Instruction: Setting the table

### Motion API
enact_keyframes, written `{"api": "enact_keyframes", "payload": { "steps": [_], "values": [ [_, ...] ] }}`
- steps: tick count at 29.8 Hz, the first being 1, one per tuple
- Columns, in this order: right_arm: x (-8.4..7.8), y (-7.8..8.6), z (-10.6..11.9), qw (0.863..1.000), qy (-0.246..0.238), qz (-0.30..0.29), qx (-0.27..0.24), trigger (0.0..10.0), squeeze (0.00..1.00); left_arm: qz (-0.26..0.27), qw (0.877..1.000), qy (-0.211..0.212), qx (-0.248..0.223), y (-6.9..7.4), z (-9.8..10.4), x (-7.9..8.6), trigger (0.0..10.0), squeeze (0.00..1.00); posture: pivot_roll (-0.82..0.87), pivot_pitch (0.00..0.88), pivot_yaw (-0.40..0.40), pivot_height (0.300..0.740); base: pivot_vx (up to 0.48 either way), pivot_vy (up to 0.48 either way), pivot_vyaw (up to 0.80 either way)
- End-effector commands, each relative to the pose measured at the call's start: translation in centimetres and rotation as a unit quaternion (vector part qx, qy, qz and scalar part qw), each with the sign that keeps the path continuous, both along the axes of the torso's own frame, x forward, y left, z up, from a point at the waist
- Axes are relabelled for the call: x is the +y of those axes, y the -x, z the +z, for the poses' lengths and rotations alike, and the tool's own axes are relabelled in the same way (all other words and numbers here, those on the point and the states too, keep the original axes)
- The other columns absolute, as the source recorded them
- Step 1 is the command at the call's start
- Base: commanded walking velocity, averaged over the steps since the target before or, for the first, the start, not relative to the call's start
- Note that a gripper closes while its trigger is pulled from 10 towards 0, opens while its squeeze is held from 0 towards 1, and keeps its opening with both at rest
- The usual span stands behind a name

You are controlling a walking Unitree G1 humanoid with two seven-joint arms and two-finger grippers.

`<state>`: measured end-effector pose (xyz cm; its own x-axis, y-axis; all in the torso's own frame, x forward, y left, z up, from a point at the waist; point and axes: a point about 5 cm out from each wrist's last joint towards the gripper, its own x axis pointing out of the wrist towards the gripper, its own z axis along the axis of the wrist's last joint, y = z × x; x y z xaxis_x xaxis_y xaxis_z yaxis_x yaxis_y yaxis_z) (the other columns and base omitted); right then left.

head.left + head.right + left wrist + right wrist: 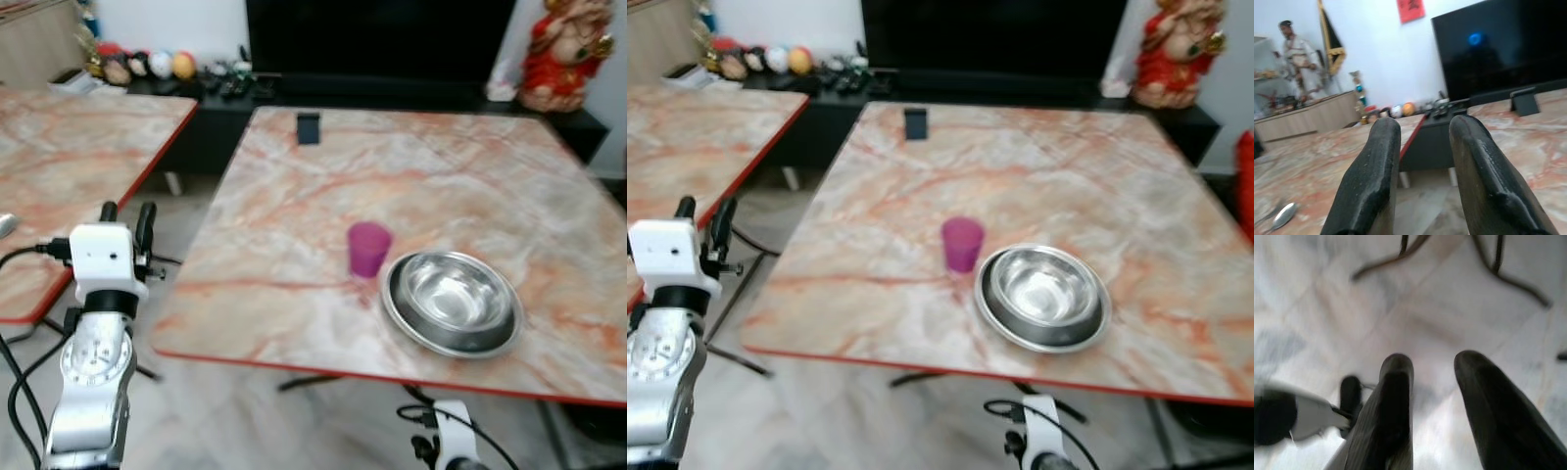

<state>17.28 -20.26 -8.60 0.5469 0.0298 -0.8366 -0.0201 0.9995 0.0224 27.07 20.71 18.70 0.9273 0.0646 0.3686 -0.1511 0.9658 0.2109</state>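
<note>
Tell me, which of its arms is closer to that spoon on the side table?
Left. The left gripper is raised in the gap beside the side table where the spoon lies; the right gripper hangs low over the floor, below the other table's edge.

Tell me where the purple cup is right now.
The purple cup stands upright on the marble table ahead, near its front edge, just left of the steel bowls.

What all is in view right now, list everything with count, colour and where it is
Cup: one, purple, upright on the near table, just left of the bowls.
Bowls: two, nested, silver metal, near the table's front edge.
Phone stand: one, dark, far edge of the same table.
Table: two, orange marbled with red edging; the second stands to the left.
Spoon: one, silver, on the left table.
Television: one, black, behind the tables.
Figurine: one, red, far right.
Left gripper: open, raised between the tables.
Right gripper: open, pointing down at the floor.
</note>
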Motion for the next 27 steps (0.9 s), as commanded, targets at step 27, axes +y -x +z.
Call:
{"api": "enact_keyframes", "payload": {
  "steps": [27],
  "values": [
    [0.13,-0.68,0.29,1.000,-0.007,-0.012,-0.011,10.0,0.00,0.024,1.000,-0.012,-0.005,0.46,0.59,1.31,10.0,0.00,0.02,0.000,-0.019,0.724,0.000,0.448,0.00]
  ]
}}
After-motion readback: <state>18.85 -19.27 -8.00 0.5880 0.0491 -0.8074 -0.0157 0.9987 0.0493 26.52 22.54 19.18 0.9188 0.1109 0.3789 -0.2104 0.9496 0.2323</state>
